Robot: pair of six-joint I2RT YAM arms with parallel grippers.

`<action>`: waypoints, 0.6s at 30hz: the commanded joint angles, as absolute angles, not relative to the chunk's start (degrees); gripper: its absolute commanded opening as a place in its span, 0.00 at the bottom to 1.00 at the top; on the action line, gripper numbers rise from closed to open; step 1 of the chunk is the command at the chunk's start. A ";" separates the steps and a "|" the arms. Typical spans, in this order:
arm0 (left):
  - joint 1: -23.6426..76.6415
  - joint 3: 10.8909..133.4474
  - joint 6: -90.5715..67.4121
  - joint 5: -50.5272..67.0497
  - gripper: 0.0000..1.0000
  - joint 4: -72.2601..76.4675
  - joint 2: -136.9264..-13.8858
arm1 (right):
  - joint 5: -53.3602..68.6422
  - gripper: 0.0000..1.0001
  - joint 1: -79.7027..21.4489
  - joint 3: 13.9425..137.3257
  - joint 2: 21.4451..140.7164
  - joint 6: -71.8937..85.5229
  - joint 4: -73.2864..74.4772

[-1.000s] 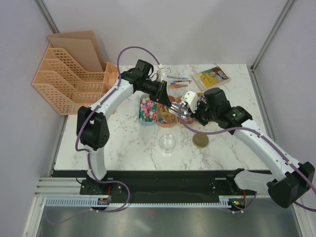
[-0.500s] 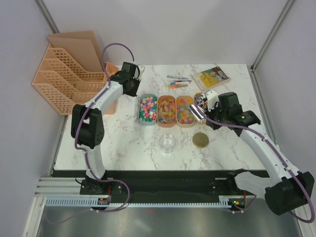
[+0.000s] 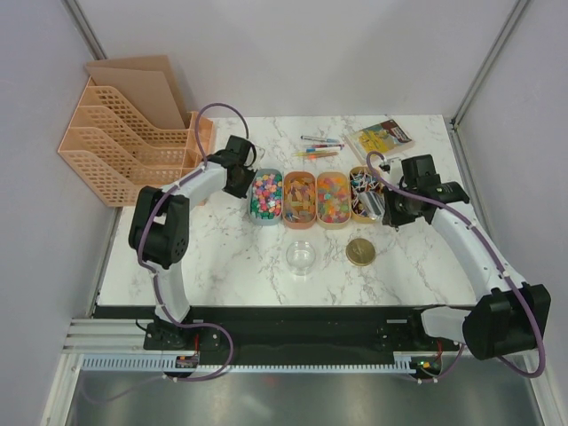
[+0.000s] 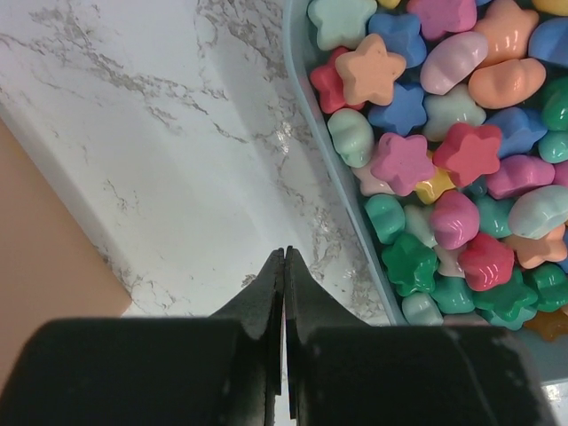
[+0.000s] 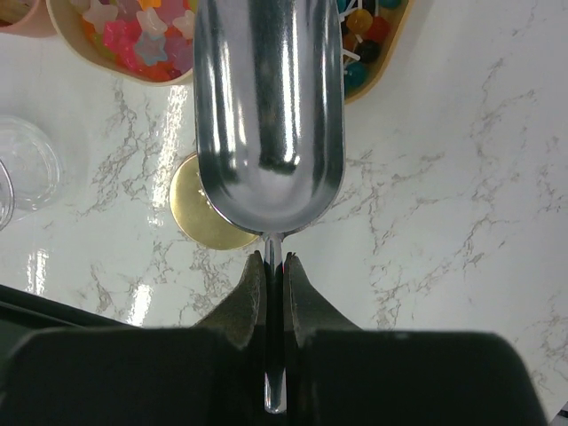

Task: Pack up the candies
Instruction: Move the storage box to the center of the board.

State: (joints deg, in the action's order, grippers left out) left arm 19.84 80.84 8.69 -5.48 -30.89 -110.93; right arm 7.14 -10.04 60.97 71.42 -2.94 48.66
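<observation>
1. Steel scoop (image 5: 269, 115) only shows properly from the right wrist. The right gripper (image 5: 274, 286) pinches its thin handle, the bowl is empty, and the gold lid (image 5: 200, 213) peeks out beneath.
2. Left wrist: left gripper (image 4: 285, 275) is squeezed together on nothing, over marble just beside the blue tray (image 4: 366, 266) of star candies (image 4: 444, 151).
3. Only the top view shows the four trays (image 3: 300, 175) in a row. Writing on the yellow book (image 3: 380, 138) is too small to read.

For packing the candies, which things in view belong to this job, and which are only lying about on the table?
Belong to the job:
- candies
- metal scoop, held in the right gripper
- clear container
- gold lid, probably for that container

Only lying about:
- pens
- yellow book
- orange file racks
</observation>
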 commanded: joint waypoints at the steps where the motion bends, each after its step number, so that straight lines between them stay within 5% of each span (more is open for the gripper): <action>1: 20.21 79.90 10.02 -3.70 0.02 -27.60 -107.40 | 6.76 0.00 -9.14 65.65 72.33 -0.97 50.97; 18: 26.45 81.56 11.07 1.41 0.02 -27.33 -109.78 | 5.63 0.00 -5.71 72.07 79.98 -2.02 53.35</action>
